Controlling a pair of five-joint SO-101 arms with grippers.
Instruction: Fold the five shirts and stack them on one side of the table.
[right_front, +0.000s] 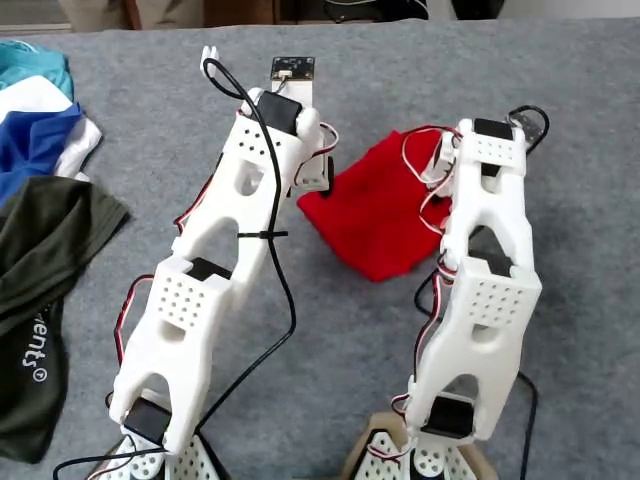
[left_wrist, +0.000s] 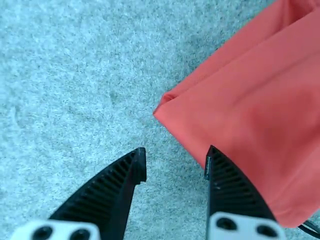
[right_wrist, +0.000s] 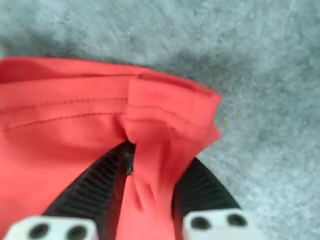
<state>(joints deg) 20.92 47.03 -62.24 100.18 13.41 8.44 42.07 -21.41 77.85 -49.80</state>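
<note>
**One clenched, one spread**

We see the right gripper (right_wrist: 150, 170) clenched on a bunched fold of the red shirt (right_wrist: 75, 110) — the left gripper (left_wrist: 175, 162) spread wide at its corner — and other shirts (right_front: 45, 230) heaped along the left edge of the table (right_front: 560, 120)

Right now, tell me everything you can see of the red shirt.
The red shirt is folded into a compact, soft cloth bundle with stitched hems, lying on the grey table between the two arms. The right gripper pinches a bunched fold at one edge; the left gripper stands open at a corner.
</note>
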